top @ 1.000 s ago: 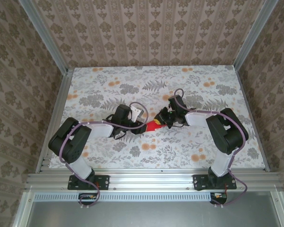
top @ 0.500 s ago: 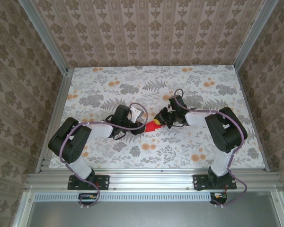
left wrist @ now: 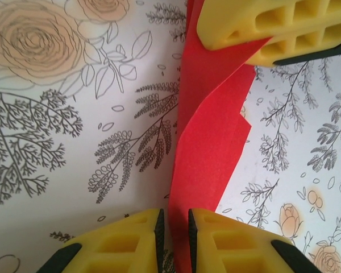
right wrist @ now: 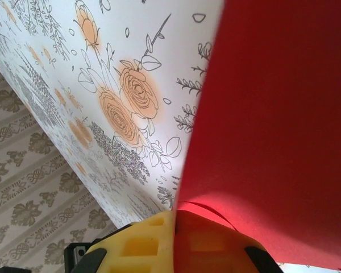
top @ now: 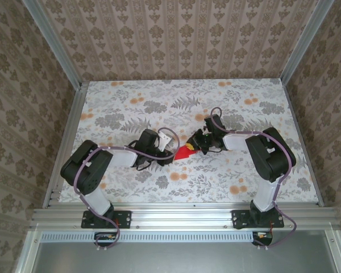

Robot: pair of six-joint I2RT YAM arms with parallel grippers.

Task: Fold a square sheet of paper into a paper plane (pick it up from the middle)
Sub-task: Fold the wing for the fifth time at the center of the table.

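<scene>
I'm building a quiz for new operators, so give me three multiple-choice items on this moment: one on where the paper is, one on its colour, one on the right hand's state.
1. Where is the paper? A between the left hand and right hand; B in a far corner; C at the near edge.
2. What colour is the paper? A blue; B red; C white.
3. The right hand is: A wide open; B shut on the paper; C shut on nothing.
Answers: 1 A, the top view shows it reaching from one hand to the other; 2 B, it is bright red in all views; 3 B, its fingers pinch the sheet.
</scene>
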